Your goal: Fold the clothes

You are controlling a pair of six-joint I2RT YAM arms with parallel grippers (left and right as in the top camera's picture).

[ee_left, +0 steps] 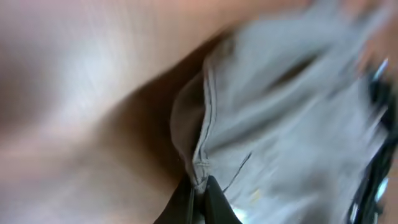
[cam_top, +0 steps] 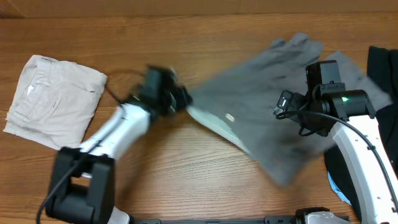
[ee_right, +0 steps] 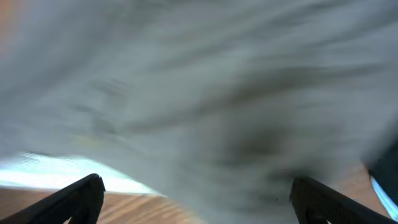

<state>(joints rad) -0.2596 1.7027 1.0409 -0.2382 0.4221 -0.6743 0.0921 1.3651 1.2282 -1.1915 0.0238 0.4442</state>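
The left gripper point(ee_left: 199, 191) is clenched on the grey shorts' point(cam_top: 258, 102) edge, probably to spread them, while the right gripper point(ee_right: 196, 183) hovers released above them.

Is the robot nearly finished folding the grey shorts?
Not yet. The cream shorts lie folded. The left gripper pinches an edge of the grey shorts, which look spread out and blurred; the right gripper is open over them. The folds are left to do.
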